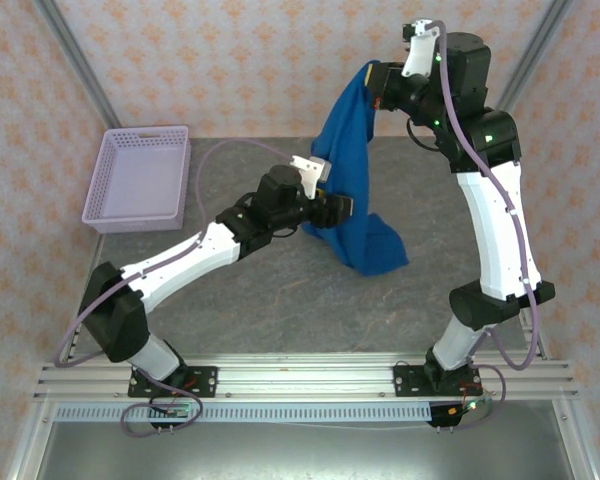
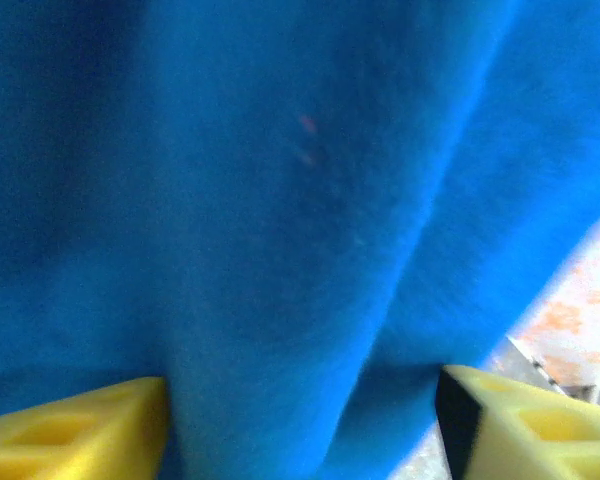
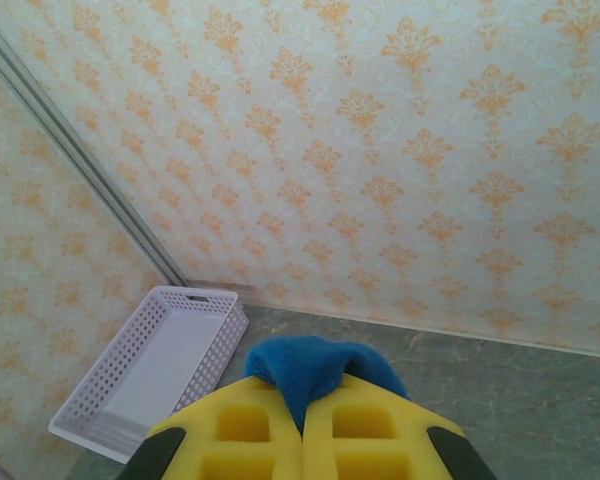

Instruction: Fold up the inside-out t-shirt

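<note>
While it is hanging from a pinched bunch high over the back of the table (image 1: 280, 300), the inside-out t-shirt (image 1: 352, 180) is draping down, its lowest folds resting on the grey top right of centre. The right gripper (image 3: 302, 395) is pressing its jaws together on that bunch (a blue tuft is poking above the yellow fingers (image 3: 250, 430)), and the left gripper (image 2: 305, 385) is reaching into the cloth midway down, jaws spread with a fold between them. The lavender basket (image 1: 105, 190) is sitting well apart at far left.
</note>
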`<state>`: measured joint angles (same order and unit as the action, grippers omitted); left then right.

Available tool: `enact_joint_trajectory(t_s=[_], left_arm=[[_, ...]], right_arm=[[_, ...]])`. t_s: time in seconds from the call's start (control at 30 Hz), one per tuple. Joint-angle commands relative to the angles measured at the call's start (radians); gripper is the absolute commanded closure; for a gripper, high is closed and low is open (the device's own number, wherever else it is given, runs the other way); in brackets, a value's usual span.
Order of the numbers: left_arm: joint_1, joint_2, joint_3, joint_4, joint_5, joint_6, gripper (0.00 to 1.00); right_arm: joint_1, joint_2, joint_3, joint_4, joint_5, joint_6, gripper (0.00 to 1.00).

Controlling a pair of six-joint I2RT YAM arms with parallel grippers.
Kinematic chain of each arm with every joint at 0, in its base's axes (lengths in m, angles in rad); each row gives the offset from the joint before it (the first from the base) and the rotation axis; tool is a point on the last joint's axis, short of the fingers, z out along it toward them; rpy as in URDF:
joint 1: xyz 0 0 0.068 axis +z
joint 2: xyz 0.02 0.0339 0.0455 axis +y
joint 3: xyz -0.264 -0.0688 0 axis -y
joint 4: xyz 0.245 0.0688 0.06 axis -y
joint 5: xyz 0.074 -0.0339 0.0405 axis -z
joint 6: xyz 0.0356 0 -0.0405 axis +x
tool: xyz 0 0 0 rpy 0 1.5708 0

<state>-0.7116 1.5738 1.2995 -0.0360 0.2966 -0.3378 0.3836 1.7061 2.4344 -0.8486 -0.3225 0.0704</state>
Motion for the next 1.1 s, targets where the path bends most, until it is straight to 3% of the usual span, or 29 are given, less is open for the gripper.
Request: enact_joint_trajectory(t_s=[0.0, 0.1, 0.13, 0.23, 0.33, 0.53, 0.63, 0.83, 1.07], left_arm=[[0.007, 0.03, 0.101, -0.063, -0.125, 0.089, 0.47], [0.012, 0.063, 0.178, -0.136, -0.186, 0.153, 0.91], [0.017, 0.065, 0.197, -0.156, -0.201, 0.166, 1.0], [0.038, 0.028, 0.247, -0.182, -0.201, 0.209, 1.0], [0.054, -0.054, 0.301, -0.206, -0.226, 0.277, 1.0], [0.083, -0.271, 0.367, -0.209, -0.336, 0.403, 1.0], [0.096, -0.308, 0.431, -0.242, -0.355, 0.446, 1.0], [0.117, -0.203, 0.589, -0.388, -0.367, 0.477, 1.0], [0.141, 0.03, 0.61, -0.436, -0.353, 0.426, 1.0]], right_arm=[[0.002, -0.015, 0.023, 0.036, -0.006, 0.008, 1.0], [0.003, -0.018, 0.035, 0.026, 0.041, -0.01, 1.0], [0.003, -0.021, 0.047, 0.015, 0.077, -0.023, 1.0], [0.003, -0.047, 0.069, -0.004, 0.204, -0.057, 1.0], [0.004, -0.119, 0.029, 0.045, 0.241, -0.073, 0.99], [0.003, -0.287, -0.111, 0.191, 0.092, -0.044, 0.99], [0.002, -0.329, -0.15, 0.214, 0.038, -0.028, 0.99], [0.003, -0.387, -0.233, 0.244, -0.035, -0.009, 0.99], [0.002, -0.42, -0.417, 0.291, -0.055, 0.083, 0.99]])
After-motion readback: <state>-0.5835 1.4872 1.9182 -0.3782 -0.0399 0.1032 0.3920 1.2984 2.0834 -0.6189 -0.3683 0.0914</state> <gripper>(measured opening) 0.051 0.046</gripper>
